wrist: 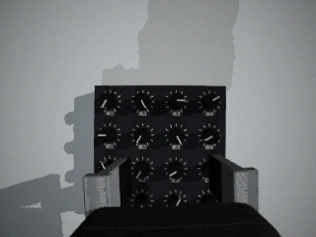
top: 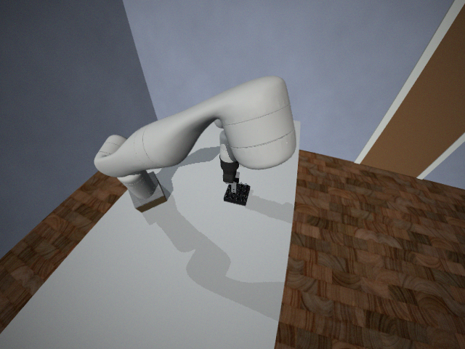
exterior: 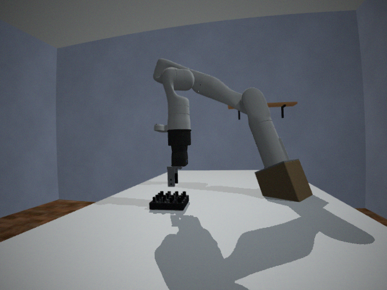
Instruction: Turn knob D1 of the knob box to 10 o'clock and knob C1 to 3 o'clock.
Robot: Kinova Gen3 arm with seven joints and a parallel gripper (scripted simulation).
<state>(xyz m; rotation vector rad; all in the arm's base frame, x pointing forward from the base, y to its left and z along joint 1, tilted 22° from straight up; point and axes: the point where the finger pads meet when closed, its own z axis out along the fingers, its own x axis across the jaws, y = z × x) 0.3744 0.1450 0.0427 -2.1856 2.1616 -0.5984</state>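
Note:
The black knob box (top: 237, 195) (exterior: 169, 202) (wrist: 159, 119) stands on the white table (top: 150, 281) (exterior: 94, 249). In the wrist view its printed names read upright, with row A at the top. Knob C1 (wrist: 103, 164) peeks out beside my left finger, its white line toward the upper left. Knob D1 is hidden behind that finger. My gripper (top: 233, 186) (exterior: 172, 180) (wrist: 170, 174) is open and empty. It hangs a little above the box's front rows, and its fingers straddle the C and D rows.
The arm's tan base block (top: 150, 198) (exterior: 282, 180) stands on the table, away from the box. The table's right edge (top: 293, 225) borders the wood floor. A wall shelf (exterior: 281, 104) hangs far behind.

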